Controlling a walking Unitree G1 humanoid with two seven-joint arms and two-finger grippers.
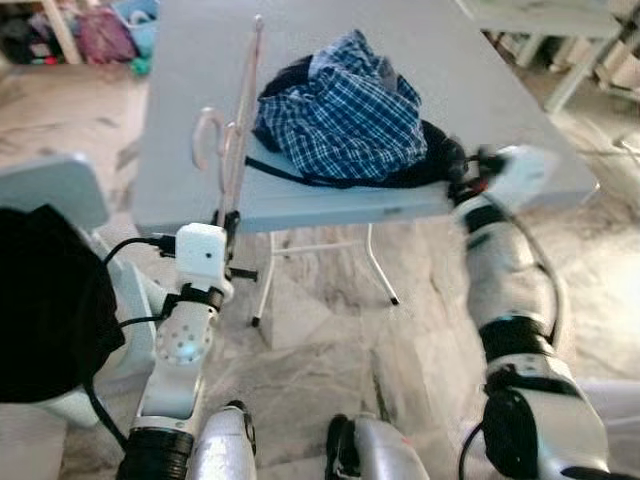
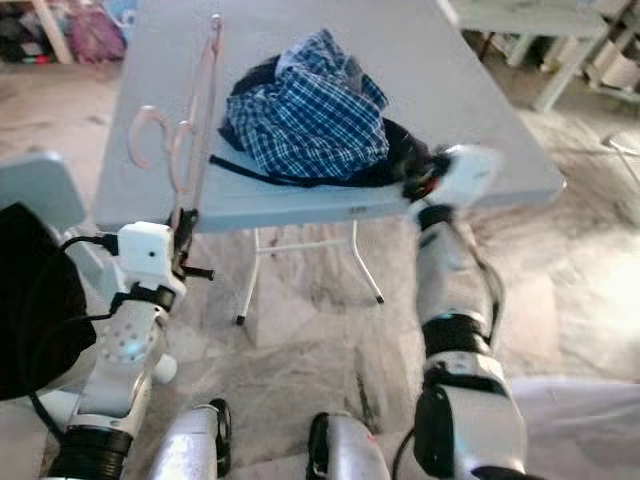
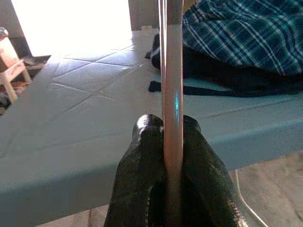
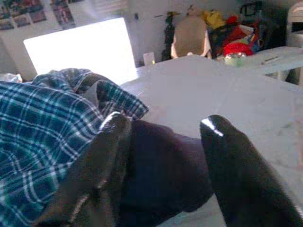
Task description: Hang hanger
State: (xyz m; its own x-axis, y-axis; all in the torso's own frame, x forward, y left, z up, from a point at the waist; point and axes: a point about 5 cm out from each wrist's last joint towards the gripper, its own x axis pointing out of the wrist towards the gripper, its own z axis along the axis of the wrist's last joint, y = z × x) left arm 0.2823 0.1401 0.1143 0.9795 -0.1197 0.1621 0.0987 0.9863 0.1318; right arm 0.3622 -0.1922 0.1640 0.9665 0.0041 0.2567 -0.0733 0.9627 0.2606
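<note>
Left claw (image 3: 173, 142) clamped on the pink hanger (image 1: 238, 130), fingers (image 3: 142, 161) pressed to either side of one thin bar, at the near edge of the worktop (image 1: 190, 190). Head views: hanger stands on edge, rising from the claw up over the worktop's left part; hook (image 1: 205, 135) curls out to the left. Hanger's top end is cut off in the left wrist view, and its lower part runs between the fingers and off the bottom of the frame.

Right claw (image 4: 161, 156) spread wide, at the near right edge of the clothes pile; dark fabric (image 4: 161, 161) sits between the two fingers. Can't tell if the fingers touch it. In the head views the right wrist (image 1: 520, 175) is motion-blurred, fingertips hard to make out against the dark cloth.

Pile: blue plaid shirt (image 1: 345, 110) bunched on top of a dark garment (image 1: 430, 160), mid-worktop, just right of the hanger. A dark strap or hem (image 1: 290, 175) runs along the pile's near side. Whether hanger and pile touch: can't tell.

Worktop is a grey folding table, white legs (image 1: 380, 265) visible underneath, marble-pattern floor (image 1: 330, 350) below. Black cloth (image 1: 45, 300) draped over a pale chair (image 1: 55, 190) at far left, partly cut off. Clutter at the top corners is too blurred to identify.
</note>
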